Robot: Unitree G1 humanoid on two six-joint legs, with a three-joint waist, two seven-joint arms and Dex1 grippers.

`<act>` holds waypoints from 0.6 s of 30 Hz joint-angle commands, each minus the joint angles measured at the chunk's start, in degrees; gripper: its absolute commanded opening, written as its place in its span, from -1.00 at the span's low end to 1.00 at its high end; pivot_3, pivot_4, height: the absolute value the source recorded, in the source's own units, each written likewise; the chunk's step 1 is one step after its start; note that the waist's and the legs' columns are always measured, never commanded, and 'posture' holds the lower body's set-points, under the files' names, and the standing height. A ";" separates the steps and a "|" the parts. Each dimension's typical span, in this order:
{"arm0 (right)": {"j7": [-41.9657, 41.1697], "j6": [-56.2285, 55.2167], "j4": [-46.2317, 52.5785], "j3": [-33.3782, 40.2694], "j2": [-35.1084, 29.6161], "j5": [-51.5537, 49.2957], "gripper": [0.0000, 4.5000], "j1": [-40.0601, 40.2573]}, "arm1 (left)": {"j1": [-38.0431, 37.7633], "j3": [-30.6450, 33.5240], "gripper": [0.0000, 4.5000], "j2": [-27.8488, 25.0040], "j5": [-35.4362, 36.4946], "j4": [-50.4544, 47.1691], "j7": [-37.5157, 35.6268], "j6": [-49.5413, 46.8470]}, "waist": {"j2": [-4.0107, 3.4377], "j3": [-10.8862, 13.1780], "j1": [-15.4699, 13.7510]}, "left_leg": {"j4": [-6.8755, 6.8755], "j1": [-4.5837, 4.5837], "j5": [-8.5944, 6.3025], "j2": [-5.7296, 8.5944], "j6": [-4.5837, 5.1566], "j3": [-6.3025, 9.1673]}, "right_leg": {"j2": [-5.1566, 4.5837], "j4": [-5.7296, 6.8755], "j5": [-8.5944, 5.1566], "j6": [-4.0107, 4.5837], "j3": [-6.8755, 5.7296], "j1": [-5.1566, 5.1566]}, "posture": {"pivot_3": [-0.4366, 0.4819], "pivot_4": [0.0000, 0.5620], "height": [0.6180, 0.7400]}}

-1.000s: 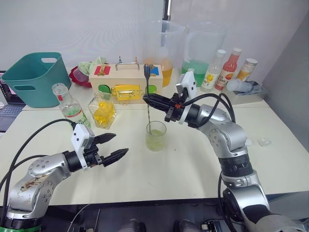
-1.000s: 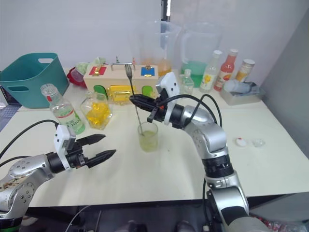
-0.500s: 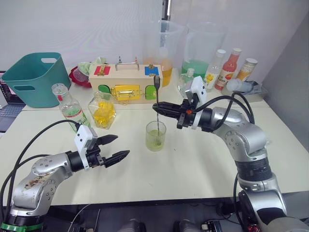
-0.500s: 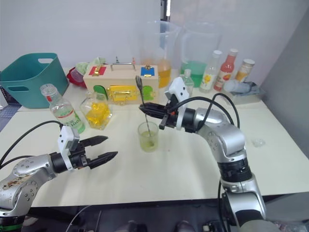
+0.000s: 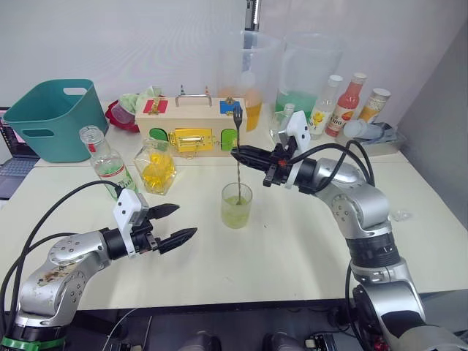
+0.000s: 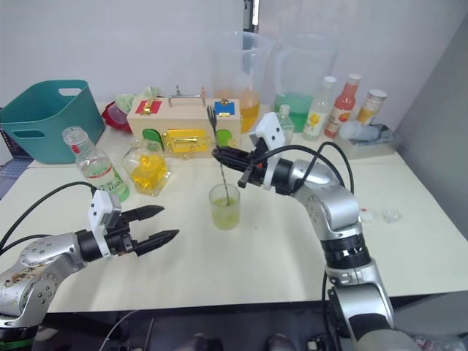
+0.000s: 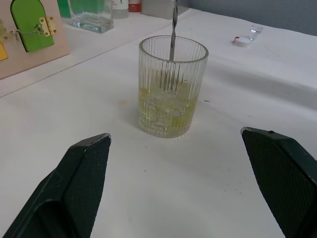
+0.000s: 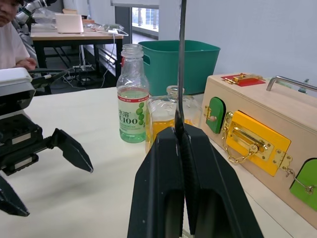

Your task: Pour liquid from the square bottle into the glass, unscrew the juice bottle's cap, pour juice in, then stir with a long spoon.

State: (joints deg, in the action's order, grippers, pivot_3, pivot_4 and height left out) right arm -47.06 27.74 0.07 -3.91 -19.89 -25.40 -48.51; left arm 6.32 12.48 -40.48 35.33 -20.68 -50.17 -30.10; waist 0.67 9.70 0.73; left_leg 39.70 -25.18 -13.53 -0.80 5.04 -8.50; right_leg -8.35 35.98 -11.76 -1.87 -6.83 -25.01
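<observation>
The glass [image 5: 236,206] stands mid-table, about half full of pale yellow-green liquid. The long spoon [image 5: 238,168] stands almost upright in it, bowl down in the liquid. My right gripper [image 5: 238,152] is shut on the spoon's stem above the rim; the stem [image 8: 181,59] rises between its fingers. My left gripper [image 5: 183,221] hovers open just above the table, left of the glass [image 7: 172,94], holding nothing. The square bottle [image 5: 155,170] with yellow liquid and the uncapped juice bottle [image 5: 106,164] stand at the left. A small white cap [image 7: 241,41] lies on the table well to the right of the glass.
Along the back stand a teal basket [image 5: 55,117], a wooden latch box [image 5: 190,124], two tall pitchers [image 5: 252,73] and three bottles [image 5: 349,102]. A red bowl [image 5: 121,115] sits behind the box. A person [image 8: 12,34] sits at a far desk.
My right gripper has carried the spoon's handle to the right and then slightly back and up, with the bowl staying in the glass. The left gripper has hardly moved.
</observation>
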 commanded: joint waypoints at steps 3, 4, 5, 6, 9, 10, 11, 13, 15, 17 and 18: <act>1.71 -2.86 -0.58 1.70 1.89 0.26 -1.00 -2.52 | -0.39 1.28 0.98 -0.47 0.57 -2.16 0.49 0.49 | 0.00 0.00 -0.01 | 0.00 0.00 0.00 0.00 -0.04 0.00 | 0.00 0.01 0.00 0.00 0.00 0.00 | -0.05 -0.47 0.88; 1.90 -2.56 -0.83 1.81 2.87 -0.51 -1.00 -2.78 | -0.44 1.22 0.98 -0.42 0.53 -2.14 0.53 0.55 | 0.00 0.00 0.02 | 0.00 0.00 -0.01 0.00 -0.05 0.00 | 0.00 0.00 0.00 0.00 0.00 0.00 | -0.05 -0.47 0.88; 2.08 -2.25 -0.96 1.92 3.74 -1.20 -1.00 -2.96 | -0.46 1.14 0.98 -0.37 0.45 -2.07 0.55 0.64 | 0.00 0.00 0.09 | 0.00 0.00 0.00 0.00 -0.04 0.00 | 0.00 0.00 0.00 0.00 0.01 0.00 | -0.05 -0.47 0.88; 2.15 -1.91 -0.84 1.96 4.35 -1.62 -1.00 -2.98 | -0.54 1.10 0.98 -0.33 0.38 -2.02 0.55 0.74 | 0.00 0.00 0.15 | 0.00 0.00 0.00 -0.01 -0.04 0.00 | 0.01 0.01 0.00 0.00 0.00 -0.01 | -0.05 -0.47 0.88; 2.00 -0.41 -0.05 2.22 5.28 -2.89 -1.00 -2.75 | -0.66 1.03 0.98 -0.33 0.26 -1.93 0.53 0.92 | 0.00 0.00 0.12 | -0.02 0.00 0.01 -0.02 -0.03 0.01 | 0.02 0.08 0.00 0.01 -0.01 -0.04 | -0.05 -0.47 0.88; 1.98 0.04 0.29 2.28 5.37 -3.20 -1.00 -2.62 | -0.69 1.03 0.98 -0.34 0.26 -1.90 0.51 0.94 | 0.00 0.00 0.11 | -0.01 0.00 0.01 -0.01 -0.03 0.01 | 0.02 0.08 0.00 0.01 -0.01 -0.03 | -0.05 -0.47 0.88; 1.97 0.31 0.51 2.32 5.40 -3.35 -1.00 -2.54 | -0.72 1.03 0.98 -0.34 0.27 -1.88 0.50 0.95 | 0.00 0.00 0.10 | -0.01 0.00 0.01 -0.01 -0.03 0.00 | 0.01 0.07 0.00 0.01 -0.01 -0.03 | -0.05 -0.47 0.88; 1.78 1.75 1.67 2.56 5.44 -4.31 -1.00 -2.16 | -0.73 0.89 0.98 -0.40 0.07 -1.61 0.33 1.17 | 0.00 0.00 0.11 | -0.01 0.00 0.00 -0.01 -0.04 0.00 | 0.01 0.06 0.00 0.01 -0.01 -0.03 | -0.05 -0.47 0.88; 1.50 3.35 2.64 2.63 5.13 -5.33 -1.00 -1.86 | -0.62 0.70 0.98 -0.44 -0.08 -1.35 0.16 1.32 | 0.00 0.00 0.16 | -0.02 0.00 0.00 -0.02 -0.05 0.01 | 0.02 0.07 -0.01 0.01 -0.01 -0.04 | -0.05 -0.47 0.88; 0.90 4.89 3.55 2.07 4.01 -5.44 -1.00 -1.65 | -0.36 0.48 0.98 -0.44 -0.21 -1.05 0.02 1.42 | -0.01 0.00 0.12 | -0.02 0.00 0.00 -0.02 -0.05 0.00 | 0.02 0.07 -0.01 0.02 -0.01 -0.04 | -0.05 -0.47 0.88; 0.56 5.22 3.92 1.49 3.10 -4.77 -1.00 -1.63 | -0.20 0.37 0.98 -0.44 -0.28 -0.89 -0.04 1.46 | -0.01 0.00 0.07 | -0.02 0.00 0.00 -0.02 -0.05 0.00 | 0.02 0.07 -0.01 0.02 -0.01 -0.04 | -0.05 -0.47 0.88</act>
State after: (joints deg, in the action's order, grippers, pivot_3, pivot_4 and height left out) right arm -45.81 32.35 1.15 -2.26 -15.69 -29.55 -49.92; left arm 5.64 12.47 -40.48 35.15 -20.83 -49.91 -29.94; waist 0.66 9.70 0.80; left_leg 39.69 -25.18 -13.53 -0.82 4.99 -8.50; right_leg -8.34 36.04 -11.77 -1.85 -6.84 -25.04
